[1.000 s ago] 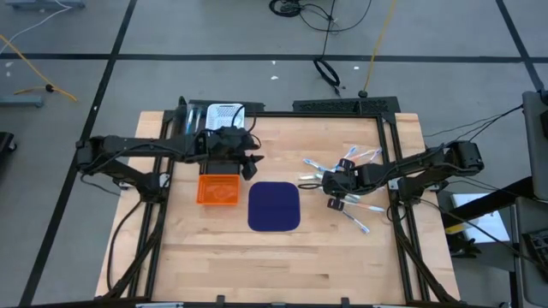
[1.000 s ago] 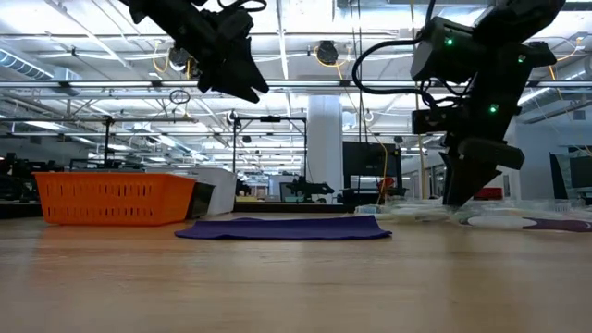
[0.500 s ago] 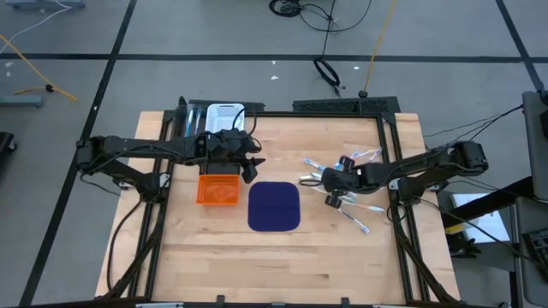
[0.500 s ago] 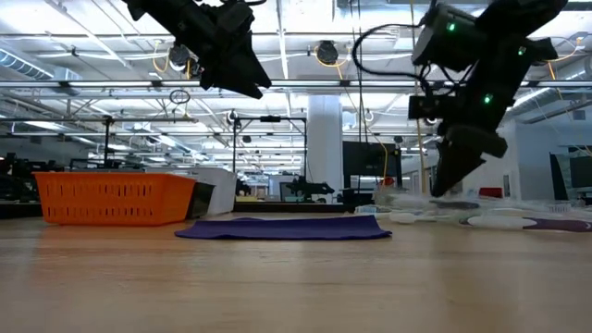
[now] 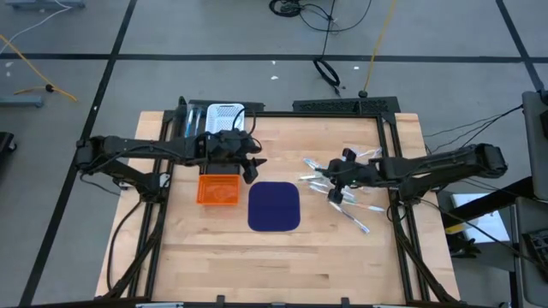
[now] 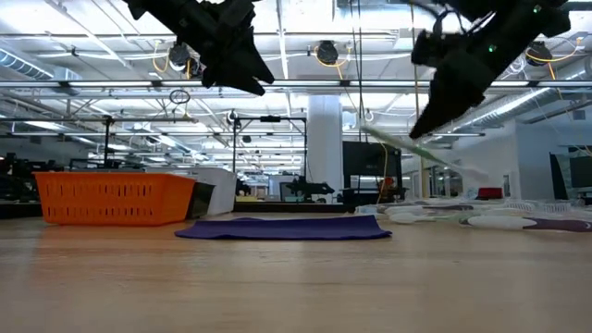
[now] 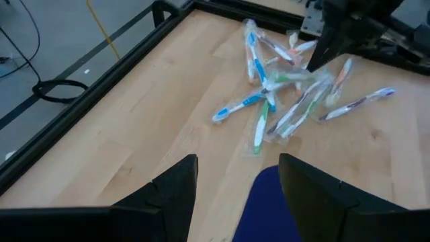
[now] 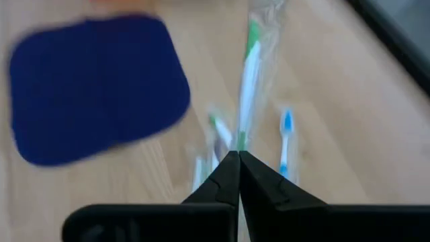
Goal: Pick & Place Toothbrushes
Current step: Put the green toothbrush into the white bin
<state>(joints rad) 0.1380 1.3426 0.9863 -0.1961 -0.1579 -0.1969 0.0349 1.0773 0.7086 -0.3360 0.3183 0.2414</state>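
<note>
In the low view the bare wooden worktop fills the lower half, and nothing lies on it nearest the camera. Farther back the dark blue mat lies flat at centre, with the orange basket at left beyond it. At right the pile of toothbrushes lies on the worktop. Above it, upper right, the right hand has its fingers pressed together on one green toothbrush, which hangs tilted, clear of the pile. At upper left the left hand hangs with fingers apart, holding nothing. From above, a white basket sits at the worktop's far edge, upper left of centre.
</note>
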